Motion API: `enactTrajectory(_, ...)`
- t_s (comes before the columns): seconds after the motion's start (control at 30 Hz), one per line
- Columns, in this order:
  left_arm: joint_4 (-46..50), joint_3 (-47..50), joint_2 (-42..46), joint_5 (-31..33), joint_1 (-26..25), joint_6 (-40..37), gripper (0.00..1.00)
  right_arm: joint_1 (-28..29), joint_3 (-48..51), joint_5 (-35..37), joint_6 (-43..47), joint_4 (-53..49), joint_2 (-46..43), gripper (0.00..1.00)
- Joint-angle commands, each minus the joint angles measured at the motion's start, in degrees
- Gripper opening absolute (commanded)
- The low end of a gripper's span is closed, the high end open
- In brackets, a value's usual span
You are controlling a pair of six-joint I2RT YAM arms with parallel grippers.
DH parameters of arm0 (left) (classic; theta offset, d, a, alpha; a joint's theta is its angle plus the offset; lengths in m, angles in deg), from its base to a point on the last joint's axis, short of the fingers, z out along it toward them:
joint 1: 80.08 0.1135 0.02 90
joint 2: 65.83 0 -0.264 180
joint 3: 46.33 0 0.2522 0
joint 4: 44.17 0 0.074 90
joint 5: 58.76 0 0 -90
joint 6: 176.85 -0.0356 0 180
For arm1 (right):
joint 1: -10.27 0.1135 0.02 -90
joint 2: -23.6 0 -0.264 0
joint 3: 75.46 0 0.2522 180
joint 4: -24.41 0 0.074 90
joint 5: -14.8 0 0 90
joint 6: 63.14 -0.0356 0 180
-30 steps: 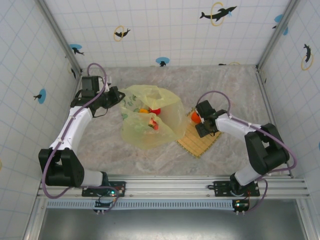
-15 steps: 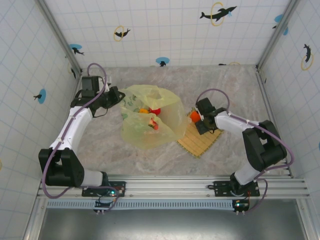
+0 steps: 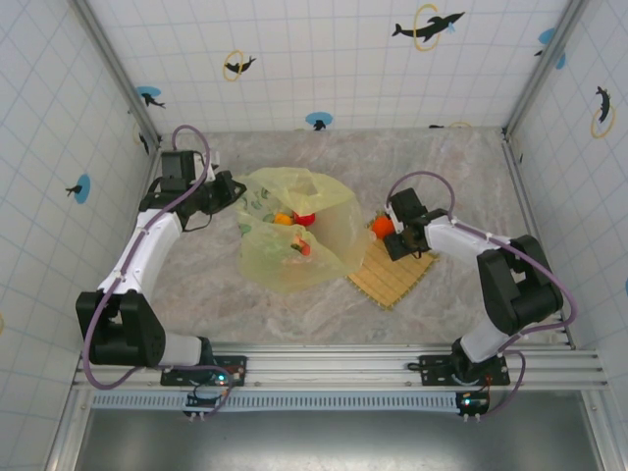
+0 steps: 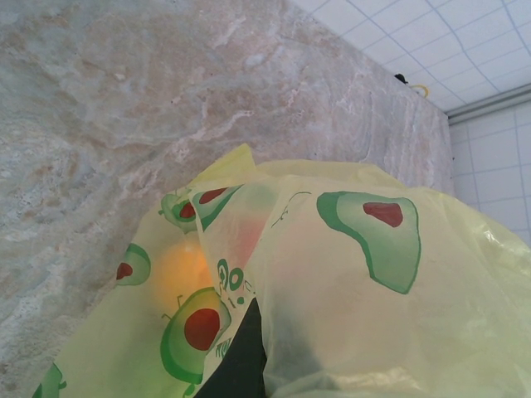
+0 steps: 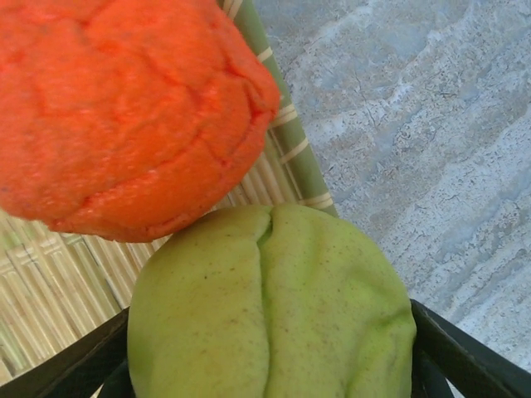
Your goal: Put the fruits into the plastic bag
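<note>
Fruits (image 3: 303,219) sit in two places. Several show through the film of the plastic bag (image 3: 324,257) at the table's centre, and two are out at the woven mat (image 3: 394,280), at the bag's 4 o'clock. Of those two, the green fruit (image 5: 265,274) sits between the fingers of the right gripper (image 5: 270,332). The orange fruit (image 5: 124,108) lies at the green one's 11 o'clock, touching it or nearly so.

Risk, as I judge it: the green fruit is round and smooth, so a grip low on its sides could squeeze it out during the lift. The orange neighbour is close enough that a lift could nudge it off the mat. The bag is thin and slack, so its mouth could sag and leave the fruit landing on film instead of inside.

On the right gripper the jaws are spread wide, a dark finger against each flank of the green fruit, closing on it. The left gripper (image 3: 232,192) is at the bag's 10 o'clock, against its rim. In its wrist view film drapes over one dark finger (image 4: 239,356), and I cannot tell whether the jaws pinch the film.
</note>
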Motion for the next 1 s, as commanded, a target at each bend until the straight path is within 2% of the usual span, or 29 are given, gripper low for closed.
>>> enactTrajectory(0.0,-0.4,0.6,0.9,-0.8,0.3,-1.0,0.0,-0.3,-1.5,-1.1,0.1,-0.4,0.9,0.74)
enactTrajectory(0.2,-0.4,0.6,1.0,-0.8,0.3,-0.9,0.0,-0.3,-0.9,0.5,-2.0,-3.6,-2.8,0.64)
enactTrajectory(0.4,-0.5,1.1,1.2,-0.9,0.3,-0.8,0.0,0.0,2.2,-0.3,-5.6,-8.1,-12.9,0.57)
enactTrajectory(0.47,-0.5,1.1,1.1,-1.0,0.3,-0.8,0.0,0.1,2.3,-2.4,-5.6,-9.3,-17.0,0.55)
enactTrajectory(0.6,-0.7,1.3,1.3,-1.2,0.3,-0.7,0.0,1.3,0.6,-12.1,-5.4,-7.9,-25.4,0.52)
enactTrajectory(0.77,-1.2,1.9,1.5,-1.6,0.3,-0.2,0.0,6.0,-2.7,-21.8,-8.2,-1.1,-28.6,0.52)
enactTrajectory(0.97,-1.5,1.9,1.5,-2.3,0.3,0.2,0.0,15.4,-7.8,-23.1,-8.0,4.0,-23.1,0.52)
